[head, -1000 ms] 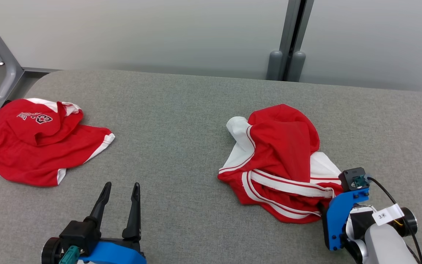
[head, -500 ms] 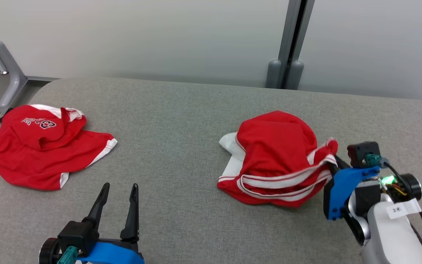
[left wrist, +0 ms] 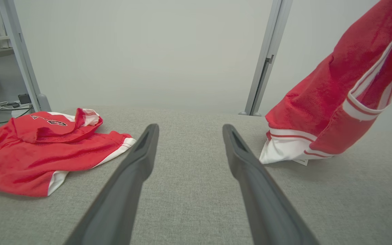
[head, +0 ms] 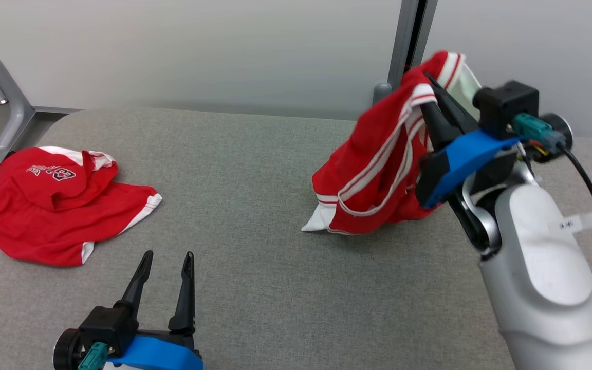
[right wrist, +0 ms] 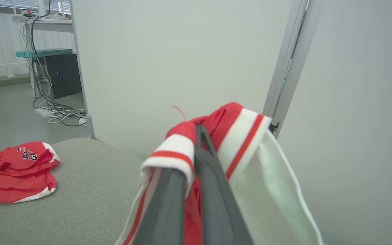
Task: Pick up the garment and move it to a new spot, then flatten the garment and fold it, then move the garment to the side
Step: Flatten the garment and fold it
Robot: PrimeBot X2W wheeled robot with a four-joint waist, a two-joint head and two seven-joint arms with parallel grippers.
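A red garment with white stripes [head: 378,164] hangs from my right gripper [head: 432,87], which is shut on its striped edge and raised above the grey table [head: 255,169]. The cloth's lower white corner still touches the table. In the right wrist view the striped hem [right wrist: 216,136] drapes over my closed fingers [right wrist: 206,160]. The left wrist view shows the hanging garment [left wrist: 332,98] at the right. My left gripper [head: 165,259] rests low at the near left, open and empty, its fingers [left wrist: 138,160] spread over bare table.
A second red jersey [head: 59,200] with white trim and a printed logo lies crumpled at the table's far left edge. A grey metal post [head: 406,46] stands behind the table, and a frame leg [head: 8,103] at the back left. Pale wall lies beyond.
My right gripper has risen and swung back with the garment's edge, lifting most of the cloth off the table. The left gripper has stayed put. The head view shifted slightly.
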